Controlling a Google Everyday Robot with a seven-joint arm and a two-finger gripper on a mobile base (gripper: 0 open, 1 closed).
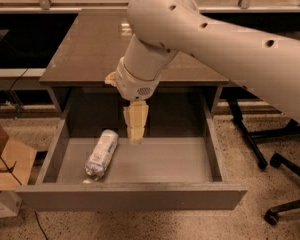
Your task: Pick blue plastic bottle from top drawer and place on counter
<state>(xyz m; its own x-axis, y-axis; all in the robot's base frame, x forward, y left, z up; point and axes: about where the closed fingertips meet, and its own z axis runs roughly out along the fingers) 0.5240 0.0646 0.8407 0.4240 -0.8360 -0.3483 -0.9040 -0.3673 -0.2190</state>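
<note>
Fingers (136, 124) over drawer (130, 197), beside bottle (102, 154)

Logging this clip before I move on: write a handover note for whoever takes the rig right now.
Gripper: points down into the open top drawer, just right of the blue plastic bottle, not touching it.
Bottle: lying on its side on the drawer floor, left half.
Counter: bottle not there yet.
Done: nothing picked.
Left: grasp, lift, place on counter.
</note>
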